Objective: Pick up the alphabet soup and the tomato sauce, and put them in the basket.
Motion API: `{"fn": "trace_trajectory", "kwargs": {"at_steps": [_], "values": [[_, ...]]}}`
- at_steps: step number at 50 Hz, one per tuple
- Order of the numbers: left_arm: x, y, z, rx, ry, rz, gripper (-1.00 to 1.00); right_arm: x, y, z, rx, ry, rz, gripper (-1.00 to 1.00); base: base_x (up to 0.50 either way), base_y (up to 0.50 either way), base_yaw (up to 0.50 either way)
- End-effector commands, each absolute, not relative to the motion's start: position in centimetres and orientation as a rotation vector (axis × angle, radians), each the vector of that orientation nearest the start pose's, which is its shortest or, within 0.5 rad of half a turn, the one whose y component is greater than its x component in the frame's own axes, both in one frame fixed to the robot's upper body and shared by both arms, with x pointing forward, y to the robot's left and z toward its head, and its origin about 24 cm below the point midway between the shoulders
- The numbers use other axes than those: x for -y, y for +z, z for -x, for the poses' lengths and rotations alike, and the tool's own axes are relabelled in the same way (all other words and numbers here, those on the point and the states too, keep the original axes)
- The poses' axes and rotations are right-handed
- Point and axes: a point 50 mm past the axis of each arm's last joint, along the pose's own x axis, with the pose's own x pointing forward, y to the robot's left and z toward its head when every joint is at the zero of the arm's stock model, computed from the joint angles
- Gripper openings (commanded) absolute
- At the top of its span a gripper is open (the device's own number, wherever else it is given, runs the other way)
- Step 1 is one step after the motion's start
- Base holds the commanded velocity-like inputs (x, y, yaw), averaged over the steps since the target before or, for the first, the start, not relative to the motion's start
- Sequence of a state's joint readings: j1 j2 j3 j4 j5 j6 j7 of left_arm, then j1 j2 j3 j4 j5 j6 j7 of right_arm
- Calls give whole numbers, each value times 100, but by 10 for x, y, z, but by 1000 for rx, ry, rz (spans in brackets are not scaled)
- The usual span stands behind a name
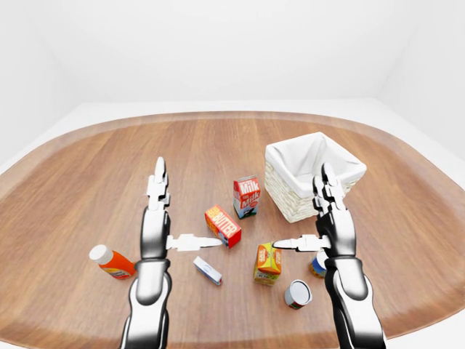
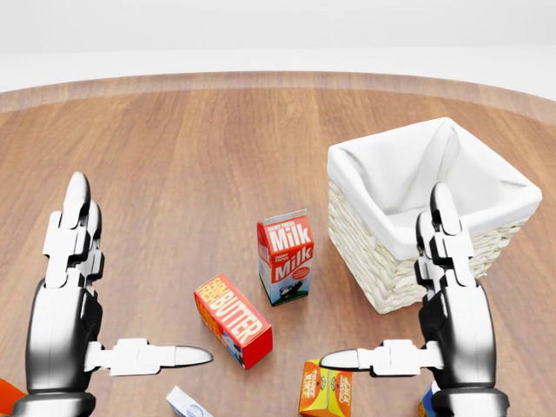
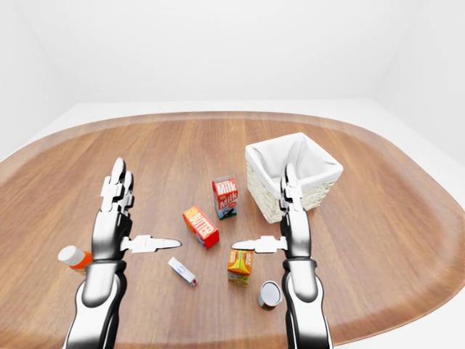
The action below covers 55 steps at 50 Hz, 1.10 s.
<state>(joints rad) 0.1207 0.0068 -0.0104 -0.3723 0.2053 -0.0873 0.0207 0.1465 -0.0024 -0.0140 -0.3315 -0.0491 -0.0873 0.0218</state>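
Both hands are up over the wooden table (image 1: 87, 182) with nothing in them. The left hand (image 1: 156, 218) has its two long fingers pointing straight up the view and its thumb sticking out sideways toward the middle, so it's spread wide. The right hand (image 1: 328, 222) mirrors it, thumb tip hanging just above the orange juice carton (image 1: 267, 262). All shiny chrome and white segmented plates.

Just past the right hand sits the square wicker basket (image 2: 365, 234) with a floppy white cloth liner, upright. Between the hands: a red butter box (image 2: 232, 320) lying flat at a diagonal, and a milk carton (image 2: 285, 257) standing upright.

Lower down in the left-eye view a can (image 1: 297, 294) stands upright near the right forearm, round silver top facing the camera. Can't read its label. Another blue can (image 1: 317, 265) is mostly hidden behind the right wrist, so no idea which is which.

Also a small white flat box (image 1: 207, 270) lying diagonal, and an upright orange bottle (image 1: 111, 262) with a white cap
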Motion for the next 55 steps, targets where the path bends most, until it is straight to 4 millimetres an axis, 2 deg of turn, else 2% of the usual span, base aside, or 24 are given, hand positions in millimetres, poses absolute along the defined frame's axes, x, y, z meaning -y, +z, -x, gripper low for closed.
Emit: {"fn": "trace_trajectory", "kwargs": {"at_steps": [1, 7, 18, 27, 30, 37, 55], "values": [[-153, 107, -223, 338, 57, -232, 100, 164, 88, -221, 250, -50, 93, 100, 0, 0, 0], [-152, 107, -224, 335, 53, -233, 100, 176, 97, -223, 281, -83, 154, 100, 0, 0, 0], [-152, 106, -223, 334, 49, -237, 100, 192, 84, -215, 195, -140, 391, 100, 0, 0, 0], [-152, 106, -224, 331, 48, -237, 100, 201, 78, -208, 145, -150, 471, 100, 0, 0, 0], [-152, 106, -223, 334, 47, -238, 100, 202, 80, -206, 148, -151, 491, 100, 0, 0, 0], [-151, 106, -224, 331, 45, -241, 100, 213, 100, -195, 180, -242, 714, 100, 0, 0, 0], [-151, 107, -225, 337, 45, -244, 100, 225, 108, -186, 167, -383, 990, 100, 0, 0, 0]]}}
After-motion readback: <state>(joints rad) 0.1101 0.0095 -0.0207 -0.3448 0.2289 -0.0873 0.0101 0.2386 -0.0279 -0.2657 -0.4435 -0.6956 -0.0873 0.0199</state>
